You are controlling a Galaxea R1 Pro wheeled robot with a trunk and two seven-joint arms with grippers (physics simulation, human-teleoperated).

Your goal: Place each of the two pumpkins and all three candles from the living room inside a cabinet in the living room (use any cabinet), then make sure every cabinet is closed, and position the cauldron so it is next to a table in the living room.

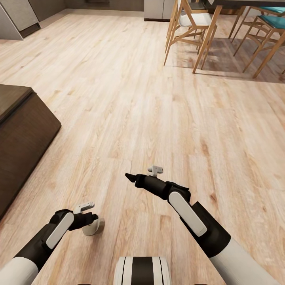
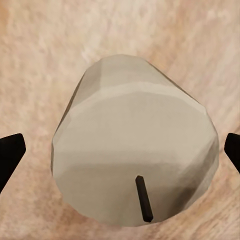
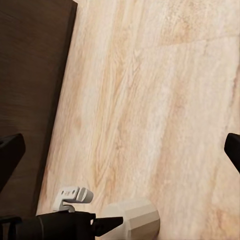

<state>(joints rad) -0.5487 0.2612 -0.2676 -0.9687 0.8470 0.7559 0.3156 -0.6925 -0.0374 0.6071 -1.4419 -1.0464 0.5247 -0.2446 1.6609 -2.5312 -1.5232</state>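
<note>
Now the pale faceted candle (image 2: 132, 145) (short black wick) lies on its side.

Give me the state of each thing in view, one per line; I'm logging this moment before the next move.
candle: on the wooden floor, wick visible, between the left gripper's fingers; contact cannot be told.
left gripper: open, low at the candle.
right gripper: open, empty, held above the floor.
cabinet: fronts facing the camera look closed.
dining chairs: upright, at the table.
</note>
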